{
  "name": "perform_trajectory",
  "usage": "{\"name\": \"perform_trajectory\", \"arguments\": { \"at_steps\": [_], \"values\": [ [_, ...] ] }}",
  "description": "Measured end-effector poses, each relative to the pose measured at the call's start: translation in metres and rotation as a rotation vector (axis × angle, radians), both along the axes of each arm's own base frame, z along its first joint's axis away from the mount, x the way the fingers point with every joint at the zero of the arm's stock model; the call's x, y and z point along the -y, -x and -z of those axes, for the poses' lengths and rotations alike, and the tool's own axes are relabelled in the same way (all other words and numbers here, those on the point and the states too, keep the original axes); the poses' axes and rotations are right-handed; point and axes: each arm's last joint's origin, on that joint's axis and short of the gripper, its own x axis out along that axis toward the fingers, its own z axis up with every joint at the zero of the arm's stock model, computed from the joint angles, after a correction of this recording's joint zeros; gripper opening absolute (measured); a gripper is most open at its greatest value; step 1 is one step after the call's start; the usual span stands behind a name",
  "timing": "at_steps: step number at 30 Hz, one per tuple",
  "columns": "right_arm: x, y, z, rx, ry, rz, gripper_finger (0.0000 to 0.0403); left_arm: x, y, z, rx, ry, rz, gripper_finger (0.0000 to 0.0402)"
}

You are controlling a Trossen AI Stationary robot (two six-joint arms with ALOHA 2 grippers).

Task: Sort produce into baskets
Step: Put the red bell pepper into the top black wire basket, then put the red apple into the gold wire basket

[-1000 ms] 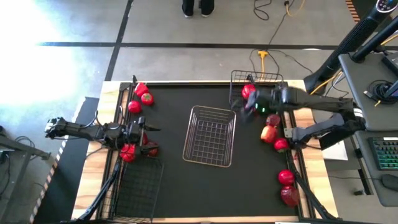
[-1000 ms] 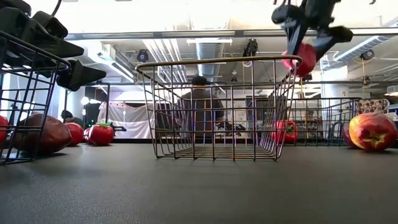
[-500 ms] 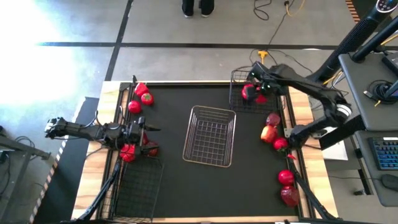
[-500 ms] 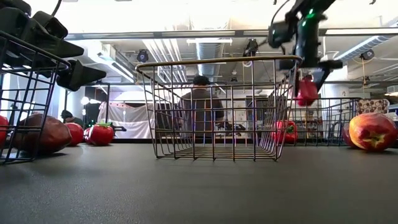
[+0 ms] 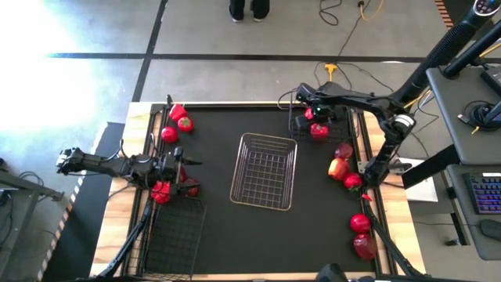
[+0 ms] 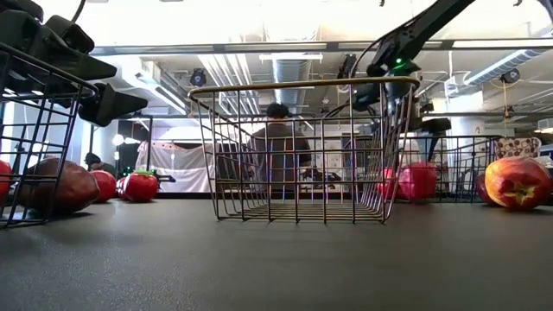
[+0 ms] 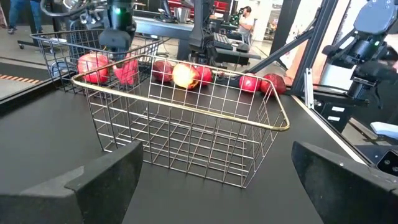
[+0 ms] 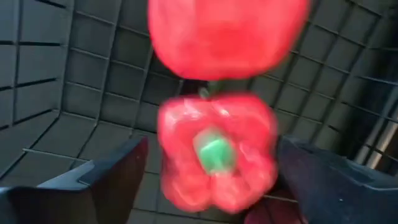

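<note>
My right gripper (image 5: 308, 104) hangs open over the black wire basket (image 5: 344, 100) at the table's far right. Two red bell peppers lie in that basket below its fingers: one with its green stem up (image 8: 214, 152) and one beside it (image 8: 227, 37). They also show in the high view (image 5: 318, 131) and the low view (image 6: 421, 181). My left gripper (image 5: 188, 163) is open and empty at the table's left, facing the silvery basket (image 5: 264, 171). Red produce (image 5: 162, 192) lies on the table beside it.
A second black basket (image 5: 174, 233) stands at the near left. A pepper (image 5: 177, 113) and tomatoes (image 5: 185, 124) lie at the far left. Apples, one of them yellow-red (image 5: 338, 168), and more red produce (image 5: 359, 223) lie along the right edge. A person shows beyond the table (image 6: 278, 151).
My right gripper has carried a red pepper toward the table's far edge over the far-right black basket, come down and let it go. The pepper now lies in that basket beside the other one, and the gripper has drawn away from it. My left arm has kept still.
</note>
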Motion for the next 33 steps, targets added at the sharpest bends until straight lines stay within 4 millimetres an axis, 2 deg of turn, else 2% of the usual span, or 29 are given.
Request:
{"name": "perform_trajectory", "arguments": {
  "at_steps": [4, 7, 11, 15, 19, 23, 28, 31, 33],
  "values": [
    [0.004, -0.007, -0.004, 0.012, 0.003, -0.012, 0.0371, 0.0, 0.0, 0.0, 0.0, 0.0, 0.0, 0.0393],
    [0.005, -0.01, -0.014, 0.043, 0.01, -0.015, 0.0372, 0.0, 0.0, 0.0, 0.0, 0.0, 0.0, 0.0393],
    [-0.001, -0.013, -0.047, 0.086, 0.052, -0.054, 0.0365, 0.0, 0.0, 0.0, 0.0, 0.0, 0.0, 0.0393],
    [-0.019, -0.013, -0.09, 0.144, 0.123, -0.093, 0.0356, 0.0, 0.0, 0.0, 0.0, 0.0, 0.0, 0.0393],
    [-0.061, -0.016, -0.122, 0.241, 0.169, -0.185, 0.0346, 0.0, 0.0, 0.0, 0.0, 0.0, 0.0, 0.0393],
    [-0.121, -0.017, -0.134, 0.262, 0.135, -0.318, 0.0341, 0.0, 0.0, 0.0, 0.0, 0.0, 0.0, 0.0393],
    [-0.19, -0.009, -0.121, 0.195, 0.046, -0.399, 0.0352, 0.0, 0.0, 0.0, 0.0, 0.0, 0.0, 0.0393],
    [-0.215, 0.0, -0.104, 0.094, 0.01, -0.466, 0.0368, 0.0, 0.0, 0.0, 0.0, 0.0, 0.0, 0.0393],
    [-0.224, 0.007, -0.089, 0.003, -0.011, -0.494, 0.0376, 0.0, 0.0, 0.0, 0.0, 0.0, 0.0, 0.0393]
  ]
}}
